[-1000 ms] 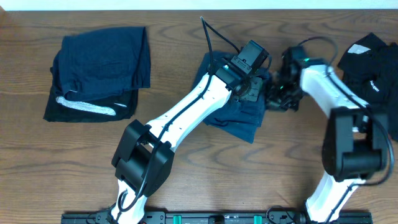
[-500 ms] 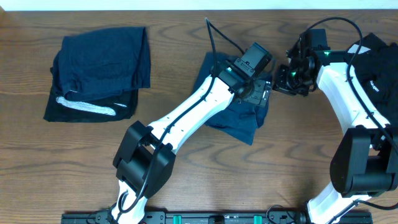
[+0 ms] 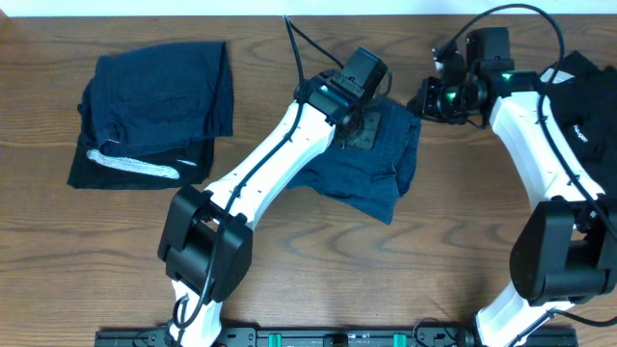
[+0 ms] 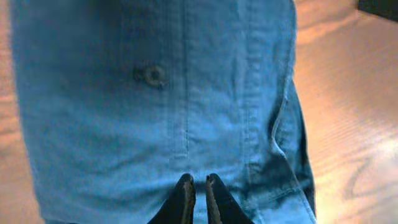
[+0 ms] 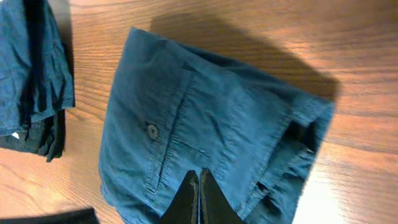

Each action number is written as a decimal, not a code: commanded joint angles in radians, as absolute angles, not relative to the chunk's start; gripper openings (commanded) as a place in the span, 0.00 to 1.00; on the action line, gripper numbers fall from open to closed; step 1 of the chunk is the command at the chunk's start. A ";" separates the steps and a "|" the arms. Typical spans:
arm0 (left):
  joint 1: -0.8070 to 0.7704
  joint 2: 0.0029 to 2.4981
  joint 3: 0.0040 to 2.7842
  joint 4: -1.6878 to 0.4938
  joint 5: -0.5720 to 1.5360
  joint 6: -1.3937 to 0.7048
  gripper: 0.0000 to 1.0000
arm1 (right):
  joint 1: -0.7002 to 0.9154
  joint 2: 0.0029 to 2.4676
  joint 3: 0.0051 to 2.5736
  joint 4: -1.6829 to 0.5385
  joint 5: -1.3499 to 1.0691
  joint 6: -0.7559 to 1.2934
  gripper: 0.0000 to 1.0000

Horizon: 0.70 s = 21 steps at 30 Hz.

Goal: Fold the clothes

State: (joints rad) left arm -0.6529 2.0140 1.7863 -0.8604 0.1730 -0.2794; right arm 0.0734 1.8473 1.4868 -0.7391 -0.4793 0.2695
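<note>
Navy shorts (image 3: 376, 172) are lying folded mid-tabletop (image 3: 289, 270) as a compact bundle. The back pocket is facing up w/ its button (image 4: 153, 75) showing. The bottom right corner is poking out as a looser flap, and the right edge is bunching into thick layers.

The left hand (image 3: 363, 130) is sitting over the upper part of the shorts. Its fingers are pressed together, tips well above the cloth.

The right hand (image 3: 431, 96) is hanging over bare wood just off the shorts' top right corner. Its fingers are pressed together w/ nothing btw them, and it's not touching the cloth. From its own camera the whole bundle is showing beneath it, shadow falling along the far side.

At the far left a pile is resting well apart from the shorts: a navy garment (image 3: 164, 87) is lying folded on top of a black garment (image 3: 106, 175) w/ a white streak along its front edge.

At the far right edge a black heap (image 3: 578, 96) w/ small white marks is lying partly behind the right arm and partly out of frame.
</note>
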 commanded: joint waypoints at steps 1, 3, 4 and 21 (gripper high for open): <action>-0.664 2.033 1.756 -0.864 0.290 -0.262 0.11 | 0.104 1.890 1.501 -0.736 -0.484 0.257 0.01; -0.667 2.034 1.742 -0.855 0.307 -0.262 0.10 | 0.109 1.914 1.501 -0.737 -0.455 0.257 0.01; -0.667 2.034 1.733 -0.849 0.307 -0.259 0.10 | 0.111 1.927 1.501 -0.736 -0.439 0.257 0.01; -0.681 2.045 1.489 -0.538 0.491 -0.211 0.11 | 0.111 2.159 1.500 -0.684 -0.316 0.245 0.01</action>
